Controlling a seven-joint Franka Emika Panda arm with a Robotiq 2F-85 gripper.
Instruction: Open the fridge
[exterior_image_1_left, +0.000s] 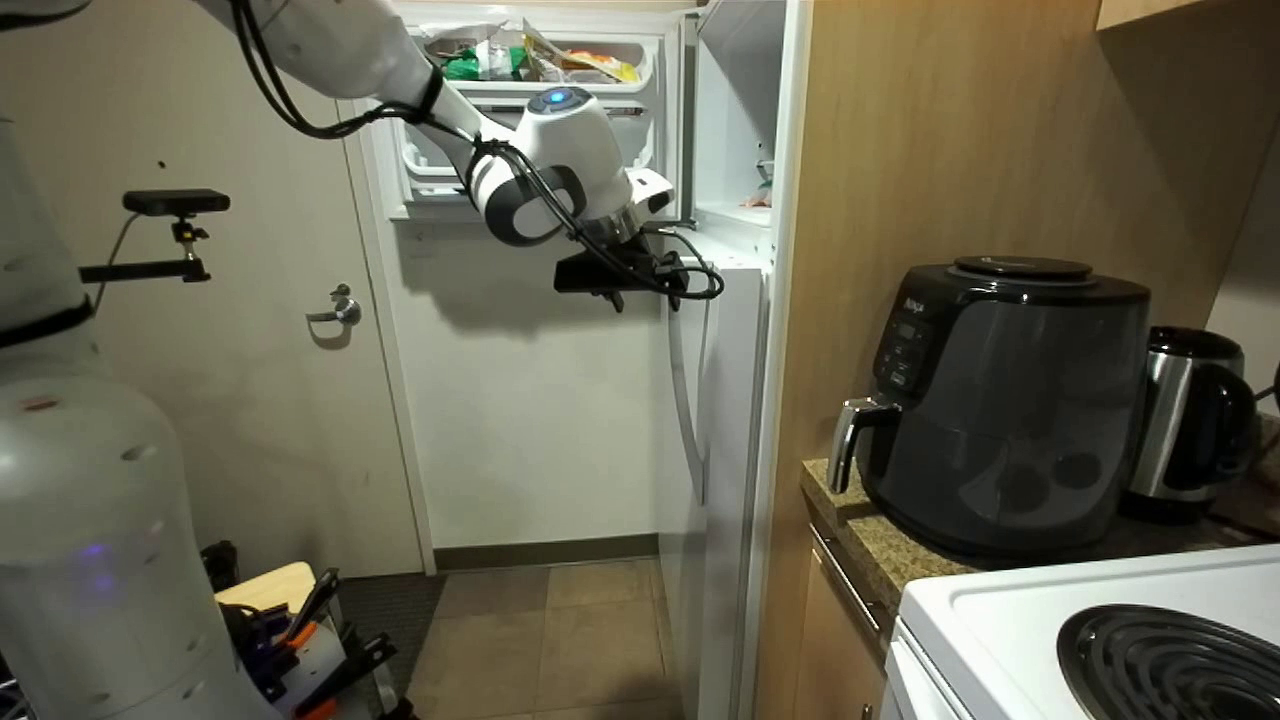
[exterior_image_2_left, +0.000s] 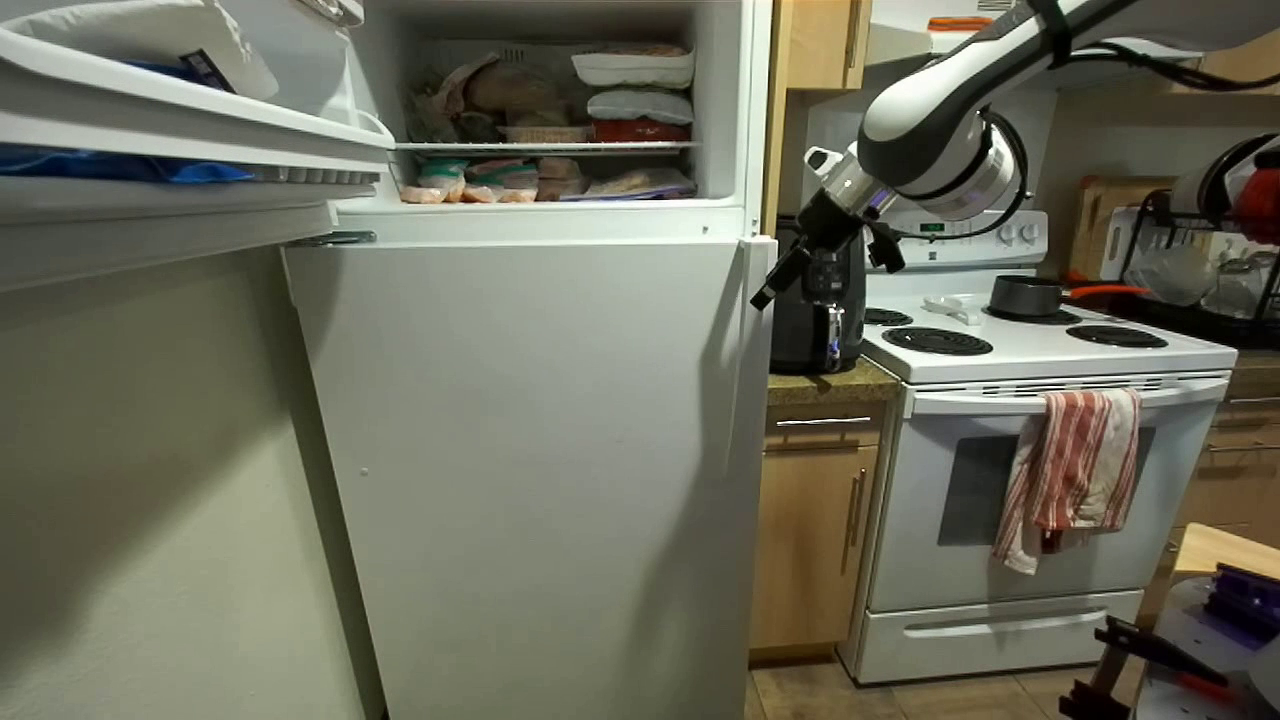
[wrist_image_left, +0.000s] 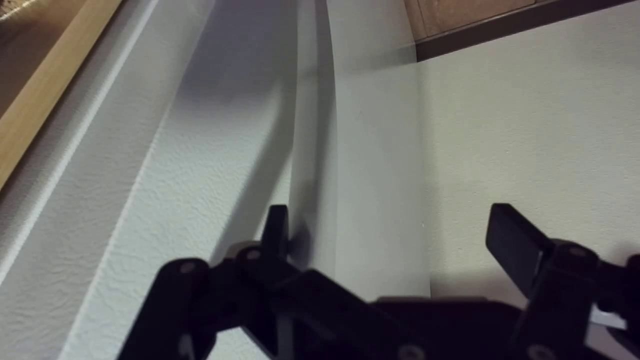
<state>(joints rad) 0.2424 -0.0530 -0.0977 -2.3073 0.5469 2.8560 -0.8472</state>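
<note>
Left of the stove (exterior_image_2_left: 915, 500) in an exterior view stands the white fridge (exterior_image_2_left: 530, 400), its upper door (exterior_image_2_left: 200, 225) swung open to the near left, above the lower door (exterior_image_2_left: 530, 490). By that door's handle (exterior_image_1_left: 683, 405) the gripper (wrist_image_left: 390, 215) holds its fingers (wrist_image_left: 515, 245) wide apart; whether they touch it, I cannot tell.

Pale wall (exterior_image_1_left: 530, 430) — tiled floor (exterior_image_1_left: 600, 625) — wooden cabinet (exterior_image_2_left: 806, 550).

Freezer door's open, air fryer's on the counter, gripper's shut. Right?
The gripper isn't shut: the wrist view shows it open, its jaws spread well apart. The rest is right: freezer door open, air fryer on the counter.
</note>
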